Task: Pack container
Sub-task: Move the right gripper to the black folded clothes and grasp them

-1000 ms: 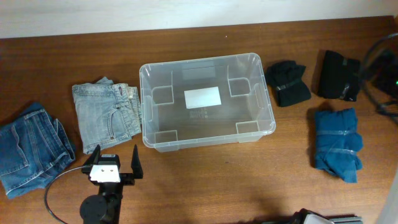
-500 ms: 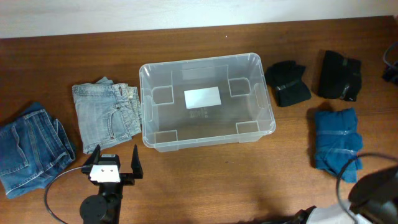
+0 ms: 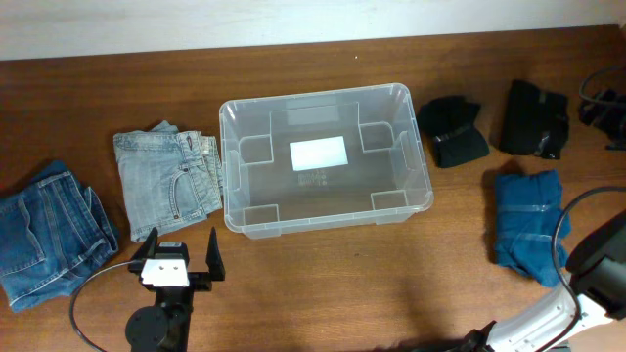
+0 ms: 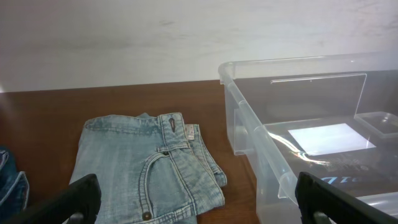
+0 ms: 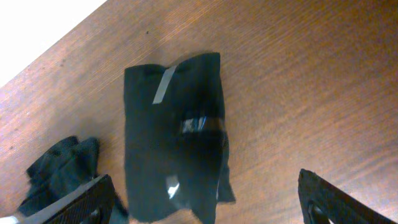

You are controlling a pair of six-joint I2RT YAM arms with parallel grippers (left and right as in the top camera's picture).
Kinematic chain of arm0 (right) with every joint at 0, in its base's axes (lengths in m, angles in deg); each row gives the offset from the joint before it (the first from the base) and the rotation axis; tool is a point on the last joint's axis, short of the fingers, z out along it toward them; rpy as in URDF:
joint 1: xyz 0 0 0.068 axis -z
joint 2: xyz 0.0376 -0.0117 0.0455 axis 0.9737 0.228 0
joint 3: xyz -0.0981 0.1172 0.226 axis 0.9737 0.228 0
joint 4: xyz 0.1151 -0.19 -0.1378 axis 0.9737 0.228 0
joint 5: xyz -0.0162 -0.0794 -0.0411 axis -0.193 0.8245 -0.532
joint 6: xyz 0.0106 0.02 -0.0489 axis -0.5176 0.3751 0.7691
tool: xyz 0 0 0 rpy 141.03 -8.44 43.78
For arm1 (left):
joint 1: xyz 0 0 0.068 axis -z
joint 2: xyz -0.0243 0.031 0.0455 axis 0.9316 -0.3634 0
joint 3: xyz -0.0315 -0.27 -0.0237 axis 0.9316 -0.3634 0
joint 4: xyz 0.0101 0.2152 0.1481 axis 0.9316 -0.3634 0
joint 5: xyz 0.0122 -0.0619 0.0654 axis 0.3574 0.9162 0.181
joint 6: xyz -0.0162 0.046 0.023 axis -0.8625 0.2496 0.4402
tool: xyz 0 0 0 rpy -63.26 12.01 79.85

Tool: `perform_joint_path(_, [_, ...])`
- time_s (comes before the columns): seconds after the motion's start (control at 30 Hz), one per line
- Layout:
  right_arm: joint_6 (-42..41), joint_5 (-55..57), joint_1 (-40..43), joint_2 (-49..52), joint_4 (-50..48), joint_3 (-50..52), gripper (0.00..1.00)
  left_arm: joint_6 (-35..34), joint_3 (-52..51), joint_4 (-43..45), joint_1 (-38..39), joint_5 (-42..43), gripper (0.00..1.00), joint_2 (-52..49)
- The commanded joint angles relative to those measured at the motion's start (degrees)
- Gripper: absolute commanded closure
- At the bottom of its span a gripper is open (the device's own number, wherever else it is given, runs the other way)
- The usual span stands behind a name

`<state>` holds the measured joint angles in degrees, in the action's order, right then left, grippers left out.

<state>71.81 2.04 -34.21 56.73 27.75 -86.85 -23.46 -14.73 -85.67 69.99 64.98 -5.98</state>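
The container [image 3: 231,166], a clear empty plastic bin with a white label [image 3: 318,154] on its bottom, stands mid-table. Its near left rim [image 4: 261,134] shows in the left wrist view. My left gripper [image 3: 183,246] rests open in front of the bin's left corner, nothing between its fingers [image 4: 81,196]. It faces folded light-blue jeans [image 4: 146,165]. My right gripper [image 5: 208,199] hangs open, well above a folded black garment with tape strips [image 5: 174,137]. Both arms show in the overhead view.
Light jeans [image 3: 166,176] lie left of the bin, and darker jeans [image 3: 49,235] lie at the far left. To the right are two black garments [image 3: 453,129] [image 3: 534,117] and a folded blue one [image 3: 528,225]. Cables [image 3: 599,106] sit at the right edge.
The right arm has swung into the overhead view's bottom right corner, and its jaws have narrowed a little. The left arm and all the clothes have stayed put.
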Motion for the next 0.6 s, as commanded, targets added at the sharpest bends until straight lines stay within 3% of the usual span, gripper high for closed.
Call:
perform_joint_path(0.0, [0.81, -2.54, -0.02, 3.61, -1.66, -0.81, 0.14, 0.87, -0.46, 0.24, -0.35, 0.61, 0.01, 0.48])
perform_joint_path(0.4, [0.79, -5.42, -1.09, 14.36, -5.33, -0.81, 0.15, 0.87, -0.46, 0.24, -0.35, 0.61, 0.01, 0.48])
perform_joint_path(0.57, [0.33, -7.15, -2.12, 16.98, -5.53, -0.74, 0.21, 0.87, -0.48, 0.24, -0.35, 0.61, 0.01, 0.48])
